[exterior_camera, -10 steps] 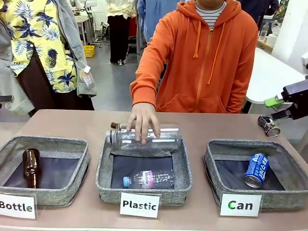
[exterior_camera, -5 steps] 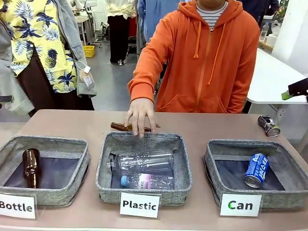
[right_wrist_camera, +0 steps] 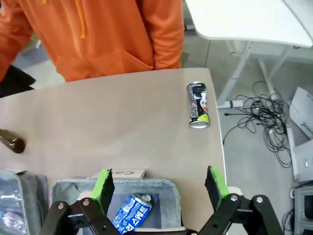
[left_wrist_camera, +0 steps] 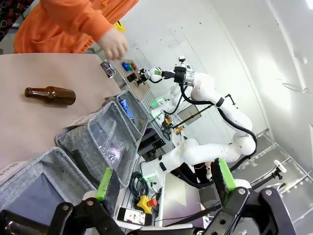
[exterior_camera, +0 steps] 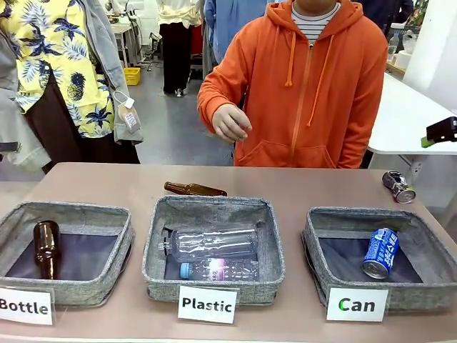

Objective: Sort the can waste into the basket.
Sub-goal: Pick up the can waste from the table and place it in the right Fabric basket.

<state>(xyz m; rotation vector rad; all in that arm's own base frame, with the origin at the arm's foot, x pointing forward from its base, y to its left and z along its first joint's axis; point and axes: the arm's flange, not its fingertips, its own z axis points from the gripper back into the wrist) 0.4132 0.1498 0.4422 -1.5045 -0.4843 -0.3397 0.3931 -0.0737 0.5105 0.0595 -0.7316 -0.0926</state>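
One can is in and one is left to sort. The blue can (right_wrist_camera: 131, 211) lies in the basket (exterior_camera: 314, 236) labelled "Can", directly beneath the right tool (right_wrist_camera: 159, 178). The dented silver-and-black can (right_wrist_camera: 198, 105) lies on its side on the counter (right_wrist_camera: 107, 127), ahead of that tool and slightly off its centre line, close to the counter's edge.

The right tool hangs above the basket with jaws spread wide and nothing between them. The left tool (left_wrist_camera: 164, 169) is likewise wide and empty, well apart from both cans.

The step in hand appears to be the reach for the dented can. The right tool would probably need to go forward past the basket's rim and shift sideways until the can sits between its green pads (right_wrist_camera: 103, 185). They should close across the can's body, not its ends. A low, squared approach seems wise, as a can on its side may roll toward the edge.

A person's hand (exterior_camera: 230, 121) is raised off the counter, well beyond the tool.
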